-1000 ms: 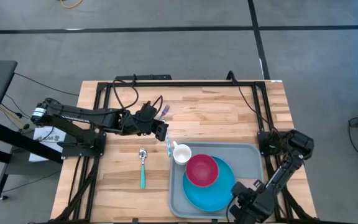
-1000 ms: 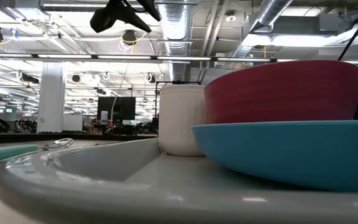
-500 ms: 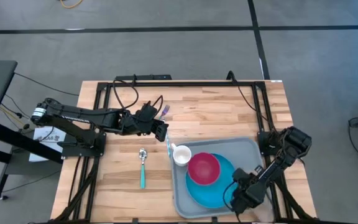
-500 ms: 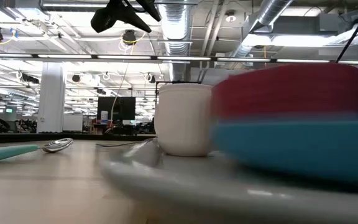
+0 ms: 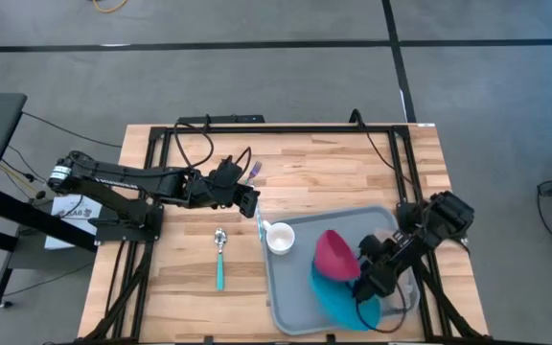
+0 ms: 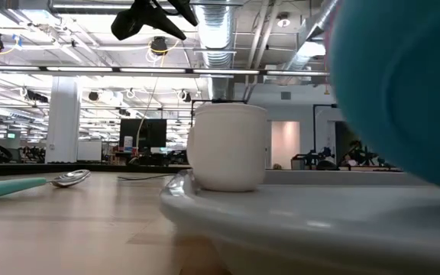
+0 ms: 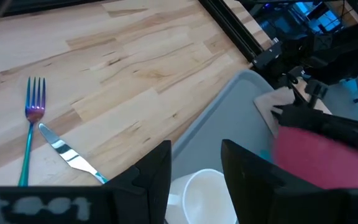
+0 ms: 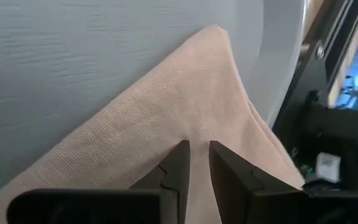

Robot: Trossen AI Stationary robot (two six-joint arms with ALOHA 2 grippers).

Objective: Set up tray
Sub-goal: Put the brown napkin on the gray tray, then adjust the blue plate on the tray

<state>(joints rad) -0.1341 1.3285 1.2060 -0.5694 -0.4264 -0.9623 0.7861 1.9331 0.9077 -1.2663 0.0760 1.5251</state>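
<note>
Grey tray (image 5: 290,278) is sitting at the table's (image 5: 180,278) 4 o'clock corner, w/ white mug (image 5: 279,237) at its 10 o'clock end. Red bowl (image 5: 333,254) & blue plate (image 5: 338,297) are tipping up steeply on it. R gripper (image 8: 194,163) is reaching down to a beige cloth napkin (image 8: 154,124) over the tray's 3 o'clock side, fingers nearly together. L gripper (image 7: 194,171) is hovering high over the table, to the mug's upper left, jaws apart, holding nothing. Spoon (image 5: 220,257) is lying at the tray's 9 o'clock; fork (image 7: 31,134) & knife (image 7: 70,155) nearby.

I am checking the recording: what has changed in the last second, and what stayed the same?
The right gripper swept inward over the tray, tipping the blue plate and red bowl up. The tray shifted right. The white cup, spoon and left gripper stayed.
</note>
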